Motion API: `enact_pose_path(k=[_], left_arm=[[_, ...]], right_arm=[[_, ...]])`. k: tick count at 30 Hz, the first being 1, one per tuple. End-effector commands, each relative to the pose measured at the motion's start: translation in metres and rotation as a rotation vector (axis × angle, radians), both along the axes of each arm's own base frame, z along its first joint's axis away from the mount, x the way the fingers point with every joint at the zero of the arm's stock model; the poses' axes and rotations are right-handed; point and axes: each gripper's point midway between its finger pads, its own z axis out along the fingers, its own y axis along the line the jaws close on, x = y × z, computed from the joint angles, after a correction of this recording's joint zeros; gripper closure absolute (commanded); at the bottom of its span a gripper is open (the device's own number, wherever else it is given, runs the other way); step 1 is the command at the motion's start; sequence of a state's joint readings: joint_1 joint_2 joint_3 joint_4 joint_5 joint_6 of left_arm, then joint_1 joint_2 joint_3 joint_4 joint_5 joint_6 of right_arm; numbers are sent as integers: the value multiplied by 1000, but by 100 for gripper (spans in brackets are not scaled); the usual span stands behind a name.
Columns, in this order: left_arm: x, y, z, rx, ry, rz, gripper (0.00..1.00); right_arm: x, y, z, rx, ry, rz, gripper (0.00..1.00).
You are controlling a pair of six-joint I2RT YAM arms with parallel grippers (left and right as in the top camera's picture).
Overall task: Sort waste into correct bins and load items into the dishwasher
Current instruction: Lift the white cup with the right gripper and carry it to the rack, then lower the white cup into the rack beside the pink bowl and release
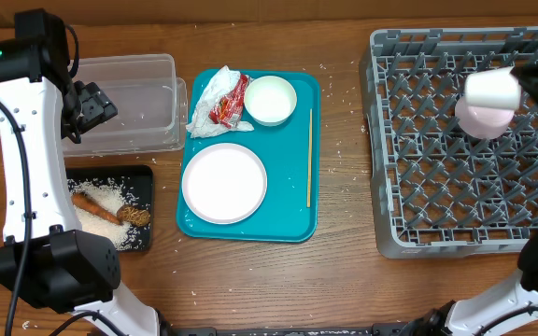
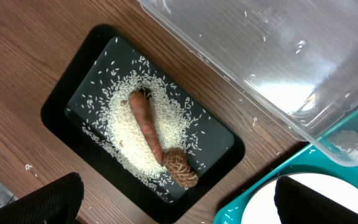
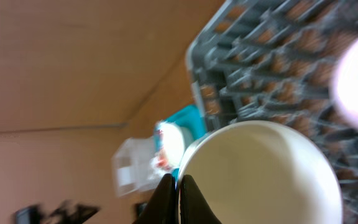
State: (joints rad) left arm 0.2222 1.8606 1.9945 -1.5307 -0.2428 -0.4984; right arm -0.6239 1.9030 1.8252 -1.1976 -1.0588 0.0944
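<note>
Waste: rice (image 2: 124,132), carrot (image 2: 146,124) and lump (image 2: 180,167) all in black tray (image 2: 56,111), at 8 o'clock on the table (image 1: 344,280).
Carrot: lies on the rice heap, lump touching its lower end.
Stray rice: a few grains on the tray floor around the heap, and some on the bare wood.
Plate (image 1: 223,183): flat on teal tray (image 1: 292,222), at the tray's 7 o'clock corner, looks clean.
Stick (image 1: 309,157): on the teal tray along its 3 o'clock edge, lengthwise near to far.
Bowl (image 1: 270,99): upright, at the teal tray's 1 o'clock, just beyond the plate.
Napkin (image 1: 205,101): crumpled at the teal tray's 11 o'clock corner, hanging over the rim.
Wrapper (image 1: 231,103): red and white, touching the napkin, just beside the bowl.
Tub (image 1: 143,89): clear, at 10 o'clock on the table, beyond the black tray, beside the teal tray; only a few grains show inside.
Left gripper (image 1: 90,105): over the tub's 9 o'clock side, fingers (image 2: 48,199) spread wide, nothing between them.
Rack (image 1: 456,210): fills the 3 o'clock side of the table.
Rack bowl (image 1: 482,123): pale, among the pegs at the rack's 1 o'clock.
Cup (image 1: 491,87): tipped on its side above the rack at 1 o'clock, overlapping the rack bowl from overhead; contact cannot be told.
Right gripper (image 3: 179,188): fingers pinched tight on the cup rim, one inside, one outside.
</note>
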Motion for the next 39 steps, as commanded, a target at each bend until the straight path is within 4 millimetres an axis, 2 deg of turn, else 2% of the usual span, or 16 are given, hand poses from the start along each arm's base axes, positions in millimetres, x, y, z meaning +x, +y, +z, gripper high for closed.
enact_pose_path(k=[1,8,11,15,21,25,32,39], left_arm=[[1,-2,10,7,-31,-11,0],[1,-2,10,7,-31,-11,0],[1,-2,10,7,-31,-11,0],[1,-2,10,7,-31,-11,0],[1,-2,10,7,-31,-11,0],[1,-2,10,7,-31,-11,0],[1,-2,10,7,-31,-11,0],[1,-2,10,7,-31,-11,0]], right_arm=[[-9,32,18,181,-171,131,96],[-26,47,-31,321,-36,113,96],[-35,46,-55,355,4,89,96],[-36,44,-78,371,18,64,96],[-29,37,-90,340,35,32,96],[-26,28,-108,281,122,-31,96],[-22,25,-108,258,98,-31,96],[-21,14,-123,192,170,-94,96]])
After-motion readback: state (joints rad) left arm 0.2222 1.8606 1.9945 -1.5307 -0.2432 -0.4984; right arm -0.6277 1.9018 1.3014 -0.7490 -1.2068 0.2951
